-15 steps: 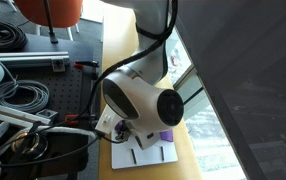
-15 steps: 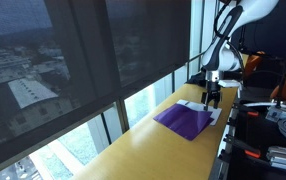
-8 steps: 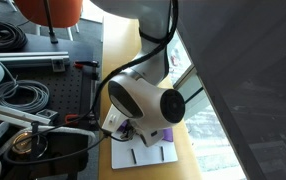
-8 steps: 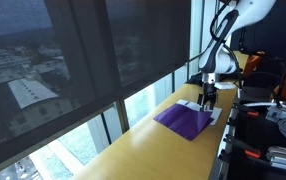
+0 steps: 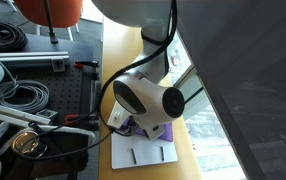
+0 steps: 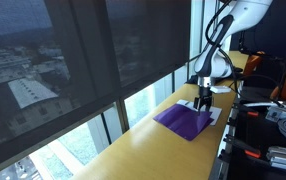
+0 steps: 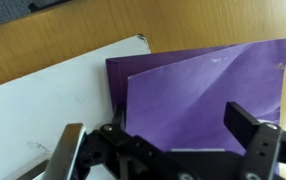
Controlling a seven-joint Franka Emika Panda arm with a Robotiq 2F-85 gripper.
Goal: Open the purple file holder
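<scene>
Wrist view, with both exterior views for context. We see the purple folder [image 7: 203, 90] filling the centre and right of the wrist frame. It lies flat on the wooden surface [image 7: 83, 25], and its left edge overlaps a white board [image 7: 43, 110] in the left of the frame. Along that left edge two purple layers show, a darker one below and a lighter one above. We cannot tell whether the upper one is lifted.

The tool [image 7: 158, 128] enters from the bottom of the frame with its fingers [image 7: 68, 150] spread wide and nothing between them, so it grips nothing. We judge that it hangs over the folder's near edge, spread like this, so that one finger can catch the top cover and turn it back. The overlap of the layers offers a lip for that.

In an exterior view the folder [image 6: 186, 121] sits right of centre, with the tool [image 6: 204, 98] just above its far corner. In an exterior view the arm [image 5: 148, 100] hides most of the folder, leaving the board and its dark slits [image 5: 133, 153] visible below.

Count: one folder, one board with two slits, one arm, and one tool with two fingers.
</scene>
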